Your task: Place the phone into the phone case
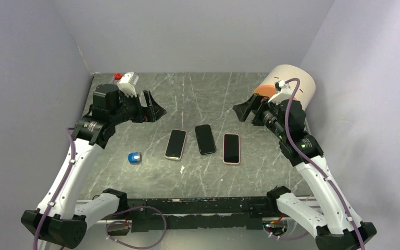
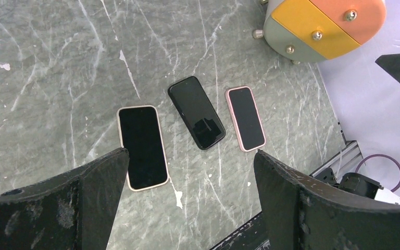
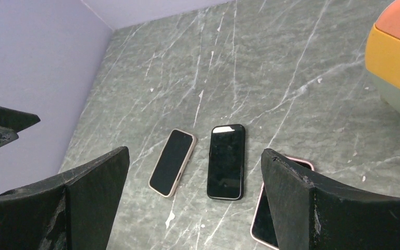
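Both grippers, left (image 1: 155,110) and right (image 1: 242,111), hung wide open and empty above the table (image 1: 208,83). Below lay three flat slabs in a row: beige-rimmed (image 1: 176,144) left, black (image 1: 205,139) centre, pink-rimmed (image 1: 231,148) right. All three were phones with dark screens. No brand or writing was legible.

Three phones lie side by side mid-tabletop (image 1: 250,177): left phone (image 1: 176,144), middle phone (image 1: 205,139) slightly farther, right phone (image 1: 231,148)
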